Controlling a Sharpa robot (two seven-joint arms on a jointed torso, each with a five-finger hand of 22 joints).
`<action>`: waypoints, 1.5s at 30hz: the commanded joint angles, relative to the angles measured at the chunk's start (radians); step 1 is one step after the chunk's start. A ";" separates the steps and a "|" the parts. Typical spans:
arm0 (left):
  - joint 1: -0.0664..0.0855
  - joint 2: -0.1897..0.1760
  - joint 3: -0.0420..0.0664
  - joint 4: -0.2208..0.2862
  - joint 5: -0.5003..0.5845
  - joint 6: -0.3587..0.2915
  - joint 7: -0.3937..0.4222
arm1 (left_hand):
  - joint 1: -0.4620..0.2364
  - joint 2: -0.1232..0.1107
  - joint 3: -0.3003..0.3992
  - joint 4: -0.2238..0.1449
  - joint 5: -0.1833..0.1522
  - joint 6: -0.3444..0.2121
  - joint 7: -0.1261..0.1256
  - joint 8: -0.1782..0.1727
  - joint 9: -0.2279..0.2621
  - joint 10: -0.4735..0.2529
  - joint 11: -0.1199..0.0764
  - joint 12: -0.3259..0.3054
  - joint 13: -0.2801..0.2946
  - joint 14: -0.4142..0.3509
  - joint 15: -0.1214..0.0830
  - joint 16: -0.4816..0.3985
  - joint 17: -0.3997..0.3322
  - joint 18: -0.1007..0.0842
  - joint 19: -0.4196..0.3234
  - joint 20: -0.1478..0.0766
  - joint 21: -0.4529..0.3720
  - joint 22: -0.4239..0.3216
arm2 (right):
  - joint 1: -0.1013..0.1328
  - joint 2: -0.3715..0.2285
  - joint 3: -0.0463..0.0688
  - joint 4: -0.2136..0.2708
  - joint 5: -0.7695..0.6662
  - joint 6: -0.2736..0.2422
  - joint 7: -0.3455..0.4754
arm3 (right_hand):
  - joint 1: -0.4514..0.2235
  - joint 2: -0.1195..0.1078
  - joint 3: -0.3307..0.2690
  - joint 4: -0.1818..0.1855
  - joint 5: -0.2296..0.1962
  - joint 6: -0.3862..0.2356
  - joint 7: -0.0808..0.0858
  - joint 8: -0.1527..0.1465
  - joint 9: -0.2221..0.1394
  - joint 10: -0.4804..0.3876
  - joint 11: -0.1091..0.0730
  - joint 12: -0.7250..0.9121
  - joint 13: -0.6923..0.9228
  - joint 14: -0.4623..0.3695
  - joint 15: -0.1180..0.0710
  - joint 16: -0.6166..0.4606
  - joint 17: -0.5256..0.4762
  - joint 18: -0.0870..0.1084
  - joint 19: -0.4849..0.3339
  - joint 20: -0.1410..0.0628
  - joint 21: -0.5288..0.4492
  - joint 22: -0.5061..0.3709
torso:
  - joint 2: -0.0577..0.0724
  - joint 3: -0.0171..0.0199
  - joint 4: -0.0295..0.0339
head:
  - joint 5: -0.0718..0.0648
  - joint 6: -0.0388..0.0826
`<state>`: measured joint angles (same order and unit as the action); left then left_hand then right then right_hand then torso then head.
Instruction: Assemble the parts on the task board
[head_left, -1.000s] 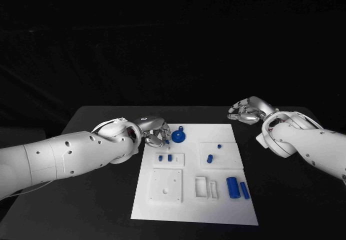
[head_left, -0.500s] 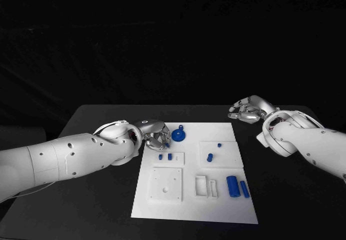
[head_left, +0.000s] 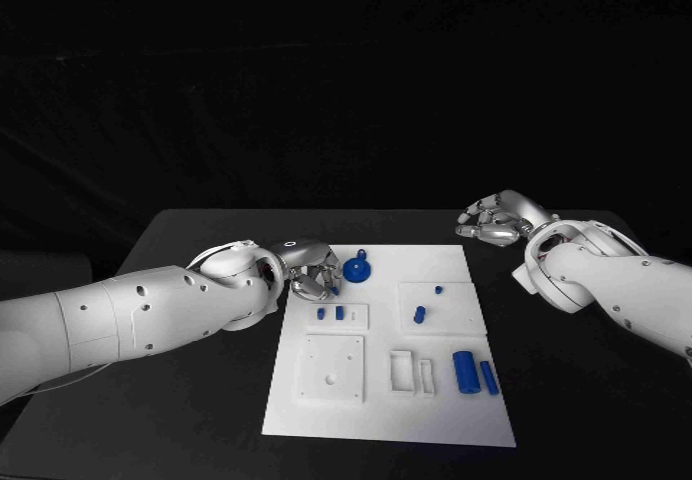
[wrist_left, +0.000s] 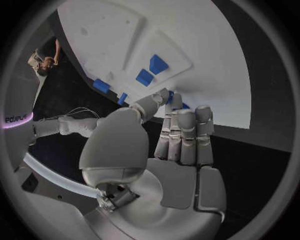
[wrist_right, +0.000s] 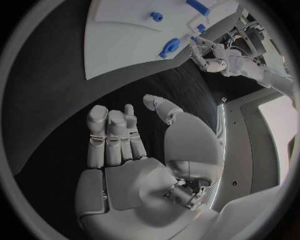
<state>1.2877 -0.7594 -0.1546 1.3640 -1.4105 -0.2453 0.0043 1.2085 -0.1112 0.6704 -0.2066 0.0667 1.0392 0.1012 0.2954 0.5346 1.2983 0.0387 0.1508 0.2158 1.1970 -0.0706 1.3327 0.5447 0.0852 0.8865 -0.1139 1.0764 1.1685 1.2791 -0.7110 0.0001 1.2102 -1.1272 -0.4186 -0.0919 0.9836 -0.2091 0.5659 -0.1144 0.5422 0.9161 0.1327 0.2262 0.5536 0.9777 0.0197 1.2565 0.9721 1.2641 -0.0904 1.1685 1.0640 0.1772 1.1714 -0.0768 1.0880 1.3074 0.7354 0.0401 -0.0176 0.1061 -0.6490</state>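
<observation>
We kept our left hand (head_left: 309, 272) gentle, maybe pinching a small blue part (wrist_left: 170, 96), lowering slowly. Our right hand (head_left: 495, 222) stayed curled, empty.

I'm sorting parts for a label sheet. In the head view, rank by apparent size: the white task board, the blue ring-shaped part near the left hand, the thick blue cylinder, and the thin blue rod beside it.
1. White task board
2. Thick blue cylinder and blue ring-shaped part, too close to rank
3. Thin blue rod
</observation>
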 joint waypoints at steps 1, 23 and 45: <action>-0.001 0.004 -0.001 -0.006 -0.012 0.015 0.000 | 0.004 0.011 0.005 0.000 0.003 0.008 0.000 0.005 0.000 0.008 0.001 -0.007 0.001 0.004 -0.002 0.005 -0.001 0.015 0.002 -0.051 0.005 0.002 | 0.000 0.000 0.000 0.002 -0.003 0.011 0.008 | 0.002 0.010 -0.001 -0.008 0.005 0.000 0.005 0.003 -0.001 -0.002 0.006 0.004 -0.001 -0.004 0.006 0.003 -0.001 0.085 0.000 -0.004 -0.006 0.016 | 0.000 0.0002 0.0004 | 0.000 0.000; -0.005 0.020 -0.005 -0.010 -0.025 0.036 0.014 | 0.004 0.012 0.006 -0.003 0.003 0.009 0.000 0.005 0.000 0.010 0.001 -0.008 0.001 0.004 -0.002 0.004 -0.002 0.015 0.001 -0.051 0.005 0.002 | 0.000 -0.002 0.000 0.003 -0.003 0.012 0.008 | 0.002 0.010 -0.001 -0.008 0.005 0.000 0.005 0.003 -0.002 -0.002 0.006 0.004 -0.001 -0.004 0.006 0.003 -0.001 0.085 0.000 -0.004 -0.006 0.016 | 0.000 0.0002 0.0002 | -0.004 -0.002; -0.007 0.020 -0.032 0.010 -0.194 -0.013 0.021 | 0.003 0.001 0.008 -0.009 0.020 0.022 -0.004 0.010 -0.002 0.027 -0.004 -0.008 0.004 0.005 -0.007 0.006 -0.003 0.013 0.001 -0.054 0.007 0.007 | -0.001 -0.004 0.000 0.005 -0.003 0.012 0.009 | 0.002 0.010 -0.001 -0.008 0.005 0.000 0.005 0.003 -0.002 -0.002 0.006 0.004 -0.002 -0.004 0.006 0.003 -0.001 0.085 0.000 -0.004 -0.006 0.016 | 0.000 0.0000 0.0004 | -0.007 -0.003</action>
<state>1.2910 -0.7443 -0.1785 1.3690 -1.5520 -0.2775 0.0123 1.2172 -0.1094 0.6734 -0.2149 0.0803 1.0503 0.0944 0.3013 0.5322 1.3171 0.0355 0.1430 0.2211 1.2028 -0.0697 1.3322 0.5429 0.0853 0.8859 -0.1109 1.0802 1.1737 1.2789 -0.7147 0.0001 1.2128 -1.1270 -0.4178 -0.0921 0.9836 -0.2092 0.5631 -0.1172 0.5422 0.9151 0.1288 0.2262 0.5528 0.9777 0.0197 1.2543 0.9715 1.2641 -0.0904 1.1685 1.0640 0.1772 1.1698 -0.0747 1.0880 1.3074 0.7356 0.0399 -0.0173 0.0988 -0.6519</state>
